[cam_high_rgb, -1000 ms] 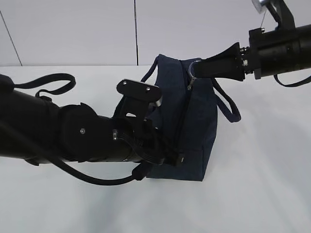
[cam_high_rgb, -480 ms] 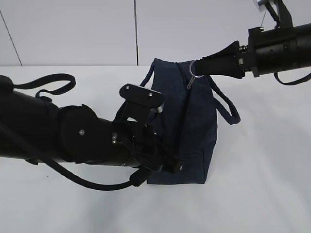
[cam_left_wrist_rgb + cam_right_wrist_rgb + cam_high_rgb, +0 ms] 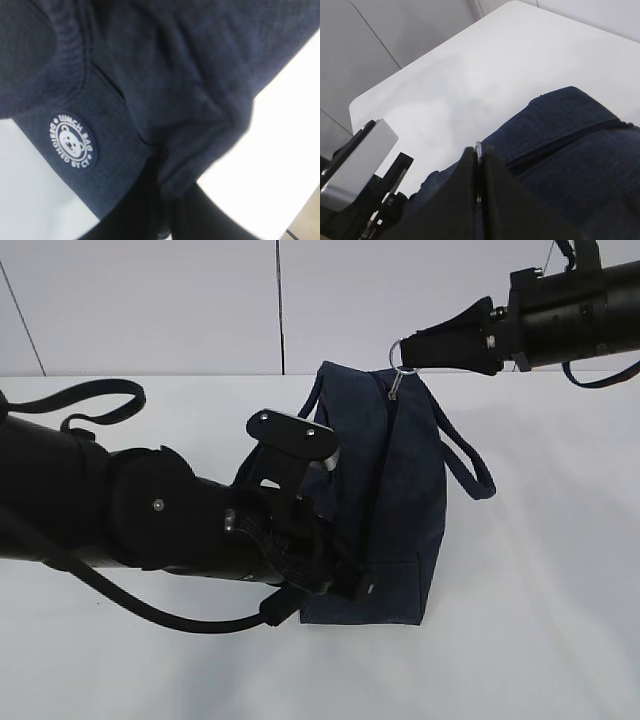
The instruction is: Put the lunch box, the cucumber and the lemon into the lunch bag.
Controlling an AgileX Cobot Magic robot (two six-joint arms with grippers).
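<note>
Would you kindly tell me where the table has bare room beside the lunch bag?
Bare table lies right of and in front of the lunch bag. Its left side is crowded by the left arm; the right tool hangs over its top.

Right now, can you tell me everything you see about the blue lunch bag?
The lunch bag is boxy, dark navy, and looks like woven fabric. It stands upright on the white table. Loop handles hang at its sides. A zipper runs down its end from a silver ring pull at the top, which the right tool pinches. A round white bear logo sits on one face. The left tool is against its lower side.
</note>
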